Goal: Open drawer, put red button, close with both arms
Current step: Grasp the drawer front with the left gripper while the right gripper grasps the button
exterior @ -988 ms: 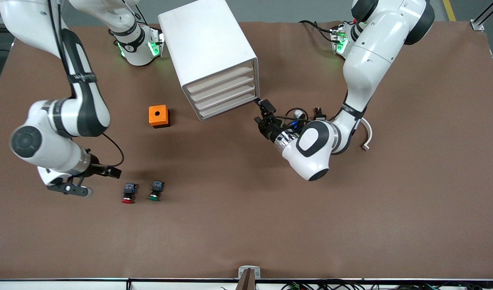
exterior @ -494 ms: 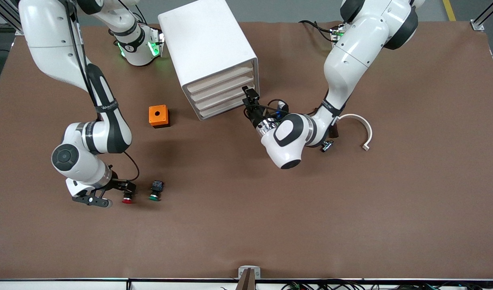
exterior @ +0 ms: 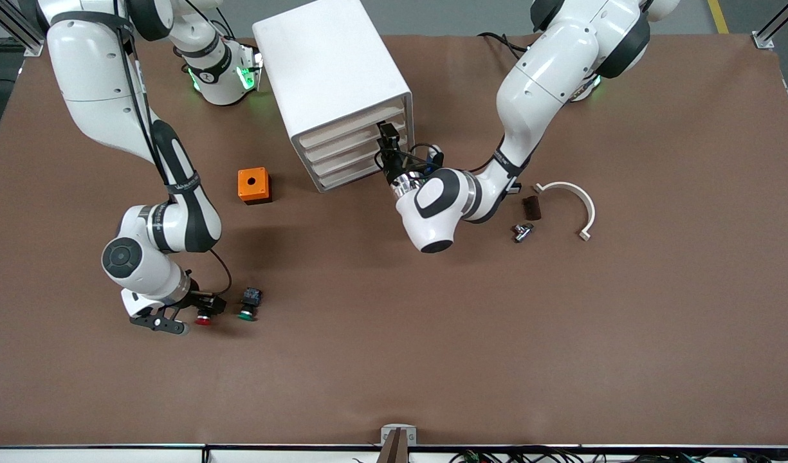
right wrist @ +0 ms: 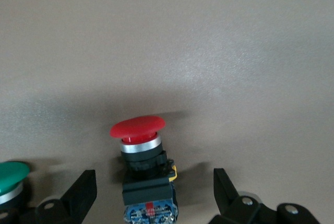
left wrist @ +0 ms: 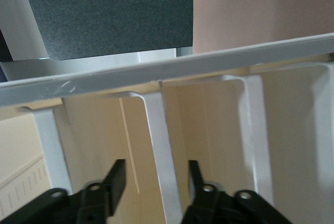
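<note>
The brown table (exterior: 625, 321) fills the front view, its edges partly cut off. The right arm (exterior: 98, 83) and the left arm (exterior: 548, 71) both have their shoulders cropped at 12 o'clock.

The white cabinet (exterior: 329, 64) stands toward 11 o'clock, its 4 drawers facing 5 o'clock and all looking shut. The left gripper (exterior: 388, 136) is at that face, near the drawer (exterior: 348, 128), but the wrist hides the contact, so which drawer it meets is hard to tell. In the left wrist view its fingers (left wrist: 117, 177) are spread on either side of 1 upright white rib, with a gap showing on each side. Only the fingertips are in view.

The orange box (exterior: 253, 185) sits at 9 o'clock of the cabinet's face, well apart from it.

The red button (exterior: 204, 318) lies on the table at 8 o'clock, nearer the camera than the box, its body hidden under the right gripper (exterior: 204, 307). In the right wrist view the red button (right wrist: 138, 127) lies between the spread fingers (right wrist: 83, 190), which stand apart from it. The green button (exterior: 247, 308) is just beside it, cut off in the wrist view.

At 3 o'clock of the left wrist lie a white curved piece (exterior: 580, 196), a dark block (exterior: 531, 207) and a small metal part (exterior: 521, 231), too small to identify.
</note>
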